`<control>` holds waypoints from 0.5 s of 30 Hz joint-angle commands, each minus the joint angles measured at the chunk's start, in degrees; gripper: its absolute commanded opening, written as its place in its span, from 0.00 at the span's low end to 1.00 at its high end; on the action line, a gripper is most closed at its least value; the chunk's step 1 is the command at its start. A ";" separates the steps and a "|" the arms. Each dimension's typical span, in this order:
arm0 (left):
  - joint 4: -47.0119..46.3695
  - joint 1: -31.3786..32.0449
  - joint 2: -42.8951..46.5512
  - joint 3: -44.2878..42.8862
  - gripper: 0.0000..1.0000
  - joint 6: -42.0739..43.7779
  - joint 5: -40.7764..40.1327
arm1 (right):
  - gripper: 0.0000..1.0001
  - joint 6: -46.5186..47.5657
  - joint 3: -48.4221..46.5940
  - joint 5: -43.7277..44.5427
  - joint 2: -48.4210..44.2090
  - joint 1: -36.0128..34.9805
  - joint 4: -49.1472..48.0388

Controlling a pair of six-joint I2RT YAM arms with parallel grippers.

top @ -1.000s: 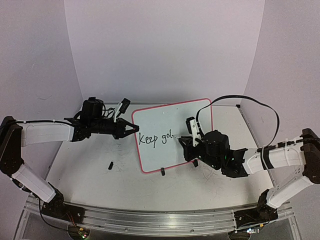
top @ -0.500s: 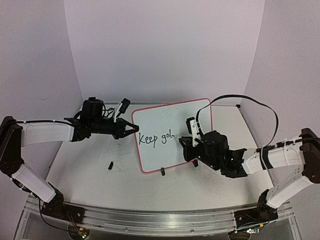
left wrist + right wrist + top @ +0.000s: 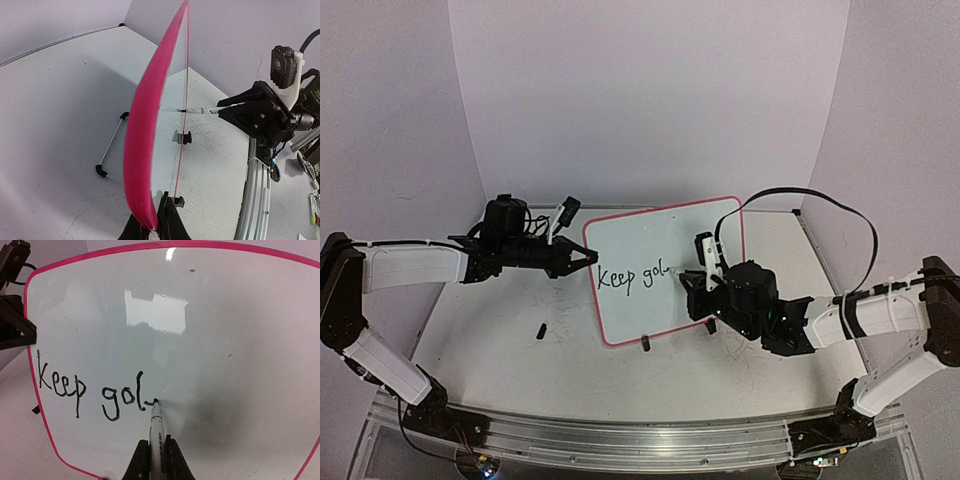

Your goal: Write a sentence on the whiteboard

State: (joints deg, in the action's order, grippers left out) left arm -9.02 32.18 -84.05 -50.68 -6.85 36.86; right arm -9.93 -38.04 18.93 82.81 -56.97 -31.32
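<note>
The whiteboard (image 3: 665,235) stands upright on the table, its pink border (image 3: 145,130) edge-on in the left wrist view. My left gripper (image 3: 588,257) (image 3: 155,226) is shut on the board's left edge. On the board in black are the words "Keep gol" (image 3: 632,277) (image 3: 85,390) and a short stroke after them. That is as much of the sentence as shows. My right gripper (image 3: 694,284) (image 3: 156,460) is shut on a white marker (image 3: 156,432). The marker's tip touches the board at the end of that stroke.
A small black cap (image 3: 540,329) lies on the table left of the board. Black clip feet (image 3: 645,343) hold the board's lower edge. A thin metal bracket (image 3: 111,150) lies behind the board. A black cable (image 3: 840,215) arcs over the right arm.
The marker tip has shifted slightly right and left a short stroke after "gol". The left gripper and the board have stayed still.
</note>
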 commanded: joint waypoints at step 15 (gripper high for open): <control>0.58 -0.80 0.59 -1.50 0.00 5.45 -7.47 | 0.00 0.72 -2.02 -1.04 1.23 0.63 -2.68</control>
State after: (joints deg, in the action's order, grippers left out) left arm -8.97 32.14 -84.05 -50.68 -6.87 36.86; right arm -9.53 -38.04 18.51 83.23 -56.88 -32.70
